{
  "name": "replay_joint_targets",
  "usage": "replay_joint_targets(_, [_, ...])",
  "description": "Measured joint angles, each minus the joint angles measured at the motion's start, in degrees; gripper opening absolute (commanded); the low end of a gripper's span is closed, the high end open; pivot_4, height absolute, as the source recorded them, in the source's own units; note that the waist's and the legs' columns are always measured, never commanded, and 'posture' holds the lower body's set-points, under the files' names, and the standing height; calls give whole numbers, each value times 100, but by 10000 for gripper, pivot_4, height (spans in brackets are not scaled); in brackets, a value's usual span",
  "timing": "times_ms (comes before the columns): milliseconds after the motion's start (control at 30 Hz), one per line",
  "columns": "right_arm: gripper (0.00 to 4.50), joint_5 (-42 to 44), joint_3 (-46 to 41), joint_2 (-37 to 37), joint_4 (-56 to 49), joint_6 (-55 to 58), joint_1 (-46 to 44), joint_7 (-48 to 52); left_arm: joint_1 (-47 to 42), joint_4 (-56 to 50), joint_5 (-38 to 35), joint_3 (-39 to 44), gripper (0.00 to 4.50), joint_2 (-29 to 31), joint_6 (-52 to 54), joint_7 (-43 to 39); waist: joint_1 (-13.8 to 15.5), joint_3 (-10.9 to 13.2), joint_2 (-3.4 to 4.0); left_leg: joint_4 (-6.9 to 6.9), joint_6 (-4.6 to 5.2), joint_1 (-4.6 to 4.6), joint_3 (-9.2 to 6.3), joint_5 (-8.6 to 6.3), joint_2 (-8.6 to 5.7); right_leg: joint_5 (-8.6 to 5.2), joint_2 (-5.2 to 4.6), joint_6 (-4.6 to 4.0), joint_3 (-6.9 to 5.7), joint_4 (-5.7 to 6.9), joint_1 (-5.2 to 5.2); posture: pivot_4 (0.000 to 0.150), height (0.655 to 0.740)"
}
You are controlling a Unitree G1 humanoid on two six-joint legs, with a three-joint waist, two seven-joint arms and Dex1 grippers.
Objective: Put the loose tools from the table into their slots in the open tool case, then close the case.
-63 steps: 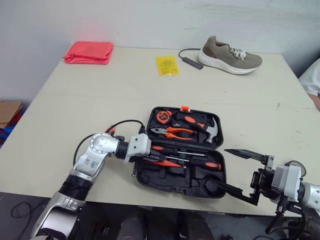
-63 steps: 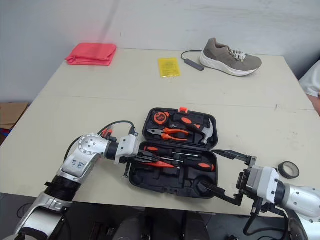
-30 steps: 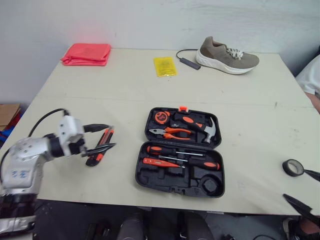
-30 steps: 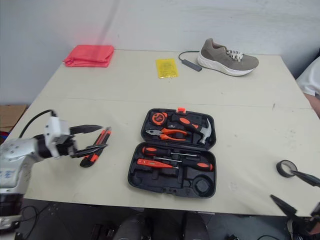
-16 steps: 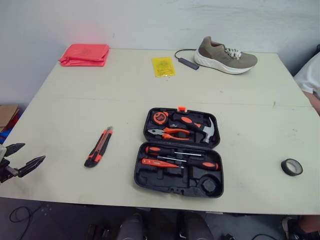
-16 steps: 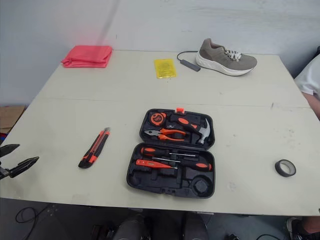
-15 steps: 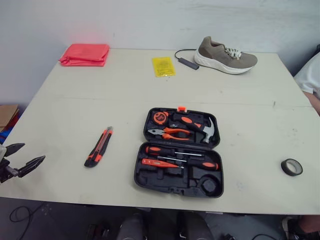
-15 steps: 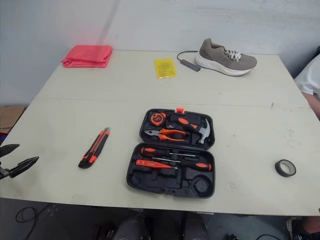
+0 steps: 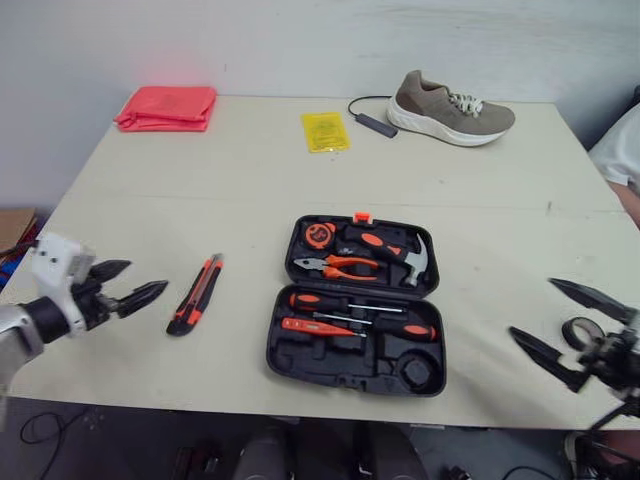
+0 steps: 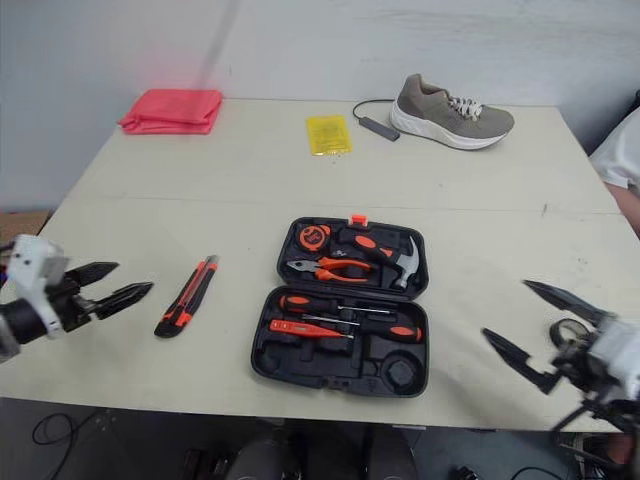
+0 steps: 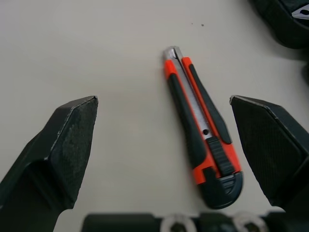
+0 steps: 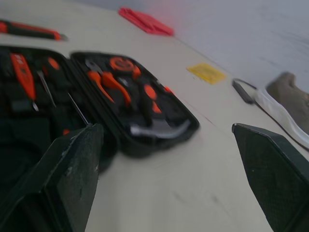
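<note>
Just beyond left pincer (image 9: 146,277) lies knife (image 9: 196,294)

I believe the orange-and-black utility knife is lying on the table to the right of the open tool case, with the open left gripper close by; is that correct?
Not quite: the utility knife lies on the table to the left of the open tool case, not the right, as the left eye view shows. The open left gripper is indeed close by.

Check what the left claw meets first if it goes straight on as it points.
Probably the box cutter, lying straight ahead between the open left claw and the tool case; claw height is unclear.
</note>
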Motion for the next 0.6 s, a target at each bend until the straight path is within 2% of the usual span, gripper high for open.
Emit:
replay_joint_targets(133, [45000,44,514,75,-423,202,-350,-38,-258,-649,-167,-177,44432,-203,1317,899,-10,0,-15,4,4,-1,1,3,-2,0,4,1,0,1,1,1500,7400])
replay_joint_targets(200, [45000,53,773,167,-535,258,-582,-37,-362,-943,-161,-386,44432,-513,1714,1299,-18,0,-16,5,4,1,5,2,-2,1,6,2,3,1,1,1500,7400])
replay_joint_targets(367, [45000,-18,1175,213,-615,275,-720,123,-532,-1074,224,-836,44432,-931,2006,2055,-6,3,-23,13,2,-8,2,3,0,1,12,2,-1,2,-3,1500,7400])
replay_joint_targets(600, [45000,-33,1221,210,-612,281,-729,235,-844,-836,697,-1313,44432,-1159,1998,2326,7,1,-26,24,4,-12,-1,1,0,1,11,2,-4,3,-2,1500,7400])
